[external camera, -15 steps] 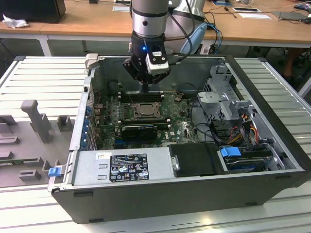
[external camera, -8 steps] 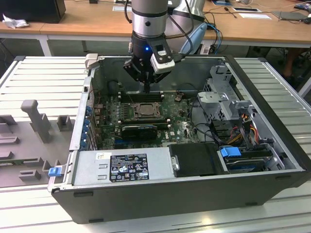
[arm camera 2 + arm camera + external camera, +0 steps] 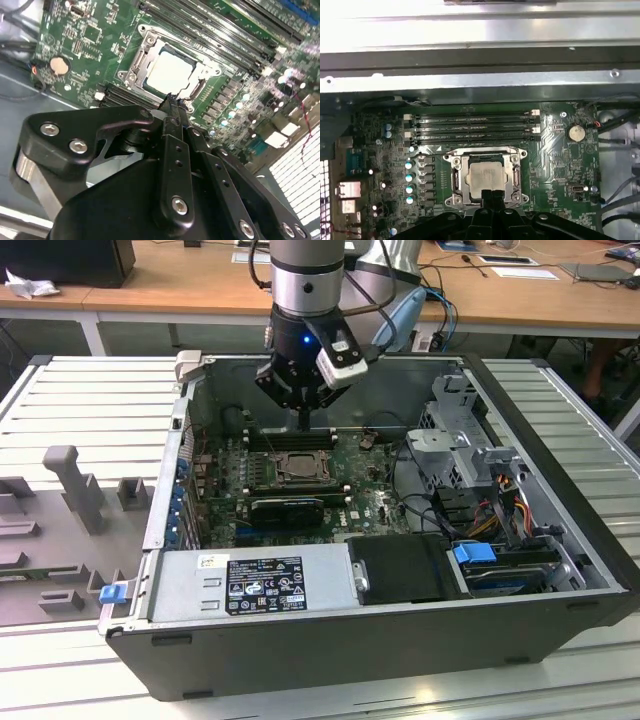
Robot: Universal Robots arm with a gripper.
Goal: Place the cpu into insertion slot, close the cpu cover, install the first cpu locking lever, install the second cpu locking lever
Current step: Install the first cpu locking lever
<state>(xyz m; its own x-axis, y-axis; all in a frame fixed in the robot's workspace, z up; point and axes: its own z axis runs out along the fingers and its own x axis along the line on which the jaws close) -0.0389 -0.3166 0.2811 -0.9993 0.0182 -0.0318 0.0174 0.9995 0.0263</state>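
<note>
In the exterior view the gripper [image 3: 303, 423], pinched shut, is hung at 12 o'clock of the socket [image 3: 297, 468], in the second wrist view the chip [image 3: 171, 72] is seated inside, and in the first wrist view it's framed by the cover [image 3: 458, 175].

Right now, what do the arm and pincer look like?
Silver-grey cylindrical arm with a black wrist band carrying a small blue light. Matte black metal pincer with angular linkage plates and silver screw heads. A white box-shaped camera is mounted beside the wrist; a pale blue cable sleeve hangs alongside.
</note>
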